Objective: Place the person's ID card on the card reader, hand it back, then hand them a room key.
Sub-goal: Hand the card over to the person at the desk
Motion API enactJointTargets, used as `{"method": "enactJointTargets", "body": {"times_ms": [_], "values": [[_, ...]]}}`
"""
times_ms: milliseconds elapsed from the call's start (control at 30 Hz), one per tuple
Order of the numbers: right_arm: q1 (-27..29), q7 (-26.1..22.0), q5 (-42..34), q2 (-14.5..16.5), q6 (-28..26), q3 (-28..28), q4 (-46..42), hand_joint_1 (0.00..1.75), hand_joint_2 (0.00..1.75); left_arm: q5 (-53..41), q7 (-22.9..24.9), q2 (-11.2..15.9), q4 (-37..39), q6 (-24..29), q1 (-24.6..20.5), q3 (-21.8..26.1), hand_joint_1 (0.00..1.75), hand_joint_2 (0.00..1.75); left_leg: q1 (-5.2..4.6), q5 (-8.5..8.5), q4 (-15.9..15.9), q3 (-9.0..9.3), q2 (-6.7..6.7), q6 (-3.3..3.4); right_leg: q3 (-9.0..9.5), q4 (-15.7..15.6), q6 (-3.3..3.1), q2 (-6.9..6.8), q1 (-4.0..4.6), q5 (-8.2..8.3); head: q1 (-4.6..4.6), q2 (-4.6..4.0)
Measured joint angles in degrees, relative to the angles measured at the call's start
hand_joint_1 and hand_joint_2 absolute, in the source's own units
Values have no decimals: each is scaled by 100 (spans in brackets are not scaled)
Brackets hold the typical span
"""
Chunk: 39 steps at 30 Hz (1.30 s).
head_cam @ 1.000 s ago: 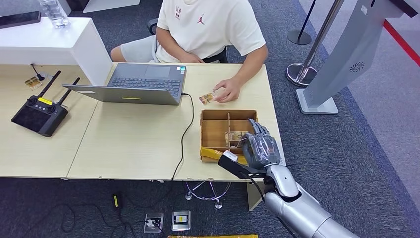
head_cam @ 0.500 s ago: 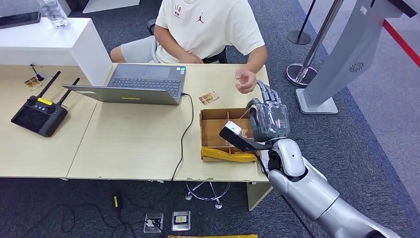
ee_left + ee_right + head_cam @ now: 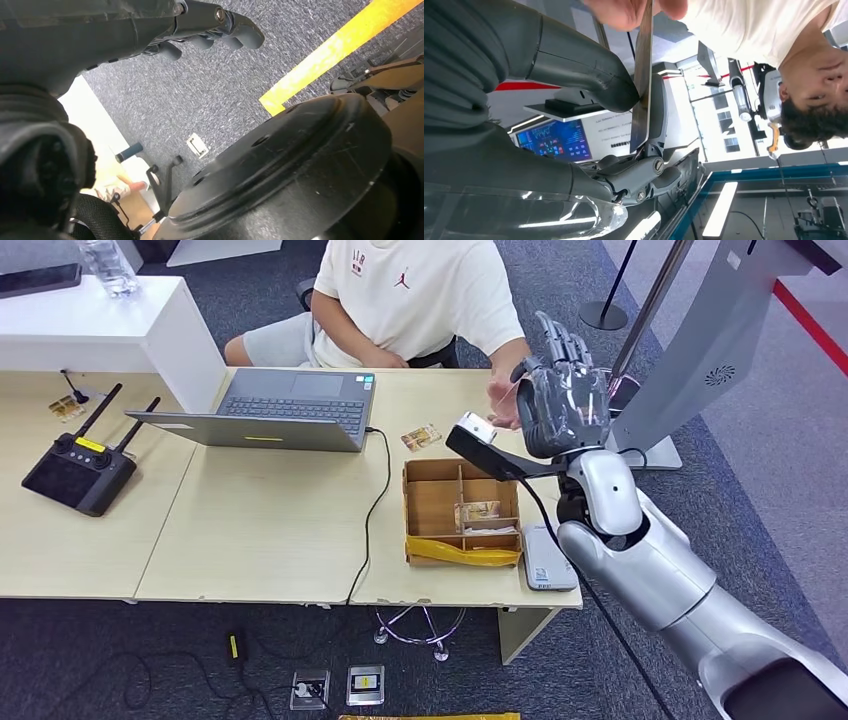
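Two cards can be made out, and the nearer is seen edge-on. At the near edge of the worktop [image 3: 270, 540] a white card reader [image 3: 546, 558] lies just beside a partitioned cardboard box [image 3: 461, 512], whose front is crossed by yellow tape; small items inside the box are too small to be identified. Above and beyond the box, the right hand [image 3: 562, 400] is raised, its back turned to the head camera, so the palm side is hidden there. In the right wrist view a thin card [image 3: 642, 75] is seen pinched between the thick thumb [image 3: 579, 65] and the darker fingers [image 3: 644, 172], while its far end is gripped by the person's hand [image 3: 624, 11], cut off by the picture's edge. No print can be read on that card. A second card [image 3: 421, 436] lies flat on the worktop beyond the box, near the laptop [image 3: 275, 408]. The left hand [image 3: 210, 30] hangs over grey carpet with fingers open; nothing is held. On the person's shirt [image 3: 410, 290] red characters and a jumping-figure logo are seen.
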Motion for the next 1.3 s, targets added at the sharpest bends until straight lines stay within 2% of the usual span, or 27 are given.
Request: {"method": "enactJointTargets", "body": {"times_ms": [300, 467, 600, 800, 833, 867, 933, 967, 1000, 1300], "values": [[-96, 1, -13, 0, 54, 5, 0, 175, 175, -30, 8, 0, 0, 0, -16, -2, 0, 0, 0, -1, 0, -1, 0, 0, 0, 0, 0, 0, 0, 0, 0, 0], [-318, 8, -99, 9, 517, 118, 65, 175, 175, -167, 59, -1, -1, 0, -61, -2, 0, 0, 0, 0, 0, -2, 0, 0, 0, 0, 0, -1, 0, 0, 0, 0], [-615, 5, -201, 119, 795, 312, 446, 175, 175, -258, 112, -1, -10, 0, -110, -4, 0, 0, 2, 0, -1, -5, -2, -1, 1, 2, 0, -3, 1, 0, 0, 0], [-951, -44, -382, 447, 989, 666, 1451, 175, 175, -232, 138, -1, -13, 0, -119, -4, 0, 0, 4, 0, -1, -6, -6, -1, 2, 2, -1, -9, 3, 0, 1, 0], [-962, -60, -404, 495, 973, 714, 1622, 169, 175, -221, 138, 0, -13, 0, -116, -4, 0, 0, 4, 0, -1, -7, -9, -1, 1, 2, -1, -12, 3, -1, 1, 0], [-965, -80, -427, 539, 942, 758, 1791, 132, 175, -214, 138, 2, -13, 0, -111, -4, 0, 0, 4, 1, -1, -8, -11, -1, 1, 2, -1, -15, 3, -1, 1, 0], [-968, -118, -474, 611, 876, 828, 2109, 45, 175, -212, 138, 6, -13, 0, -105, -4, 0, 0, 4, 1, 0, -10, -15, -1, 1, 2, -1, -20, 3, -1, 1, 0], [-970, -131, -491, 639, 854, 855, 2246, 7, 175, -212, 138, 8, -13, 0, -104, -4, 0, 0, 4, 1, 0, -10, -17, -1, 1, 2, -1, -21, 3, -1, 2, 0], [-971, -136, -502, 661, 843, 879, 2364, 0, 175, -212, 138, 9, -13, 0, -103, -4, 0, 0, 4, 1, 0, -11, -18, -1, 1, 1, -1, -22, 3, -1, 2, 0], [-975, -130, -527, 758, 661, 1081, 2981, 0, 175, -210, 138, 11, -13, 0, -103, -4, 0, 0, 5, 1, 0, -9, -13, -1, 0, 1, -1, -21, 4, -1, 0, 0]]}}
